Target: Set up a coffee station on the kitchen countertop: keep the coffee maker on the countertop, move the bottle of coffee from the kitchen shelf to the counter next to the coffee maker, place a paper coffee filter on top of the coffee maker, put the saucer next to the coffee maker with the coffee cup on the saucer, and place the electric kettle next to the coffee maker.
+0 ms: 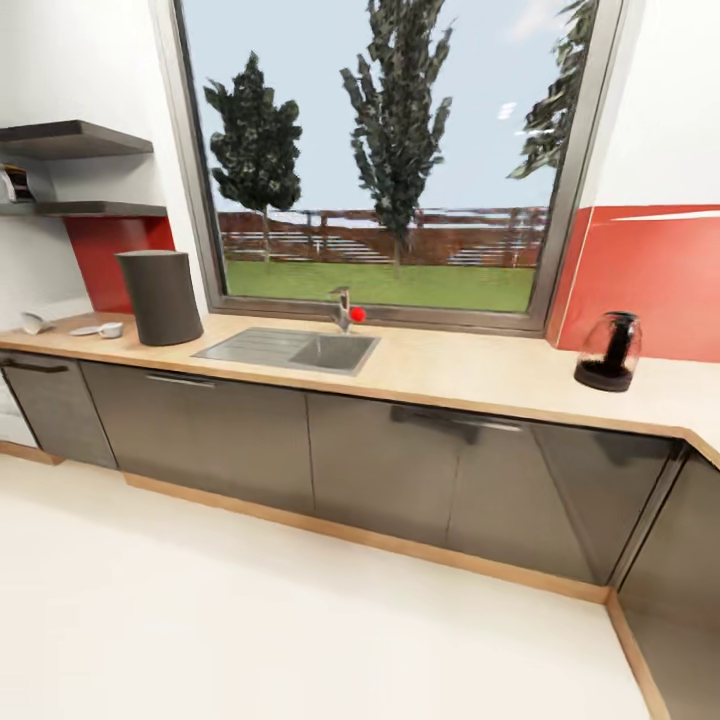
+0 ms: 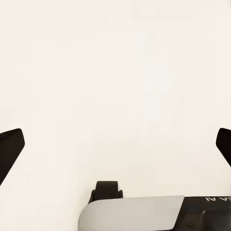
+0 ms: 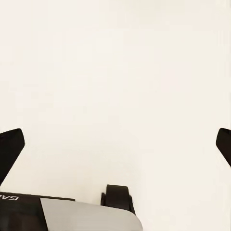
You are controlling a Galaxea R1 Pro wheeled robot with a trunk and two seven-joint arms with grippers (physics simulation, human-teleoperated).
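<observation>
While wrists face floor, kettle (image 1: 608, 351) on countertop (image 1: 450, 370)

The left gripper (image 2: 115, 147) has two black, pointed fingertips (image 2: 10, 144). Below them sits a pale grey rounded base panel (image 2: 130, 214), a small black caster wheel (image 2: 106, 191) and a dark strip with pale lettering (image 2: 211, 199). The right gripper (image 3: 115, 147) matches: black fingertips (image 3: 10, 144), grey panel (image 3: 89, 217), black wheel (image 3: 118, 196), white lettering (image 3: 9, 198).
</observation>
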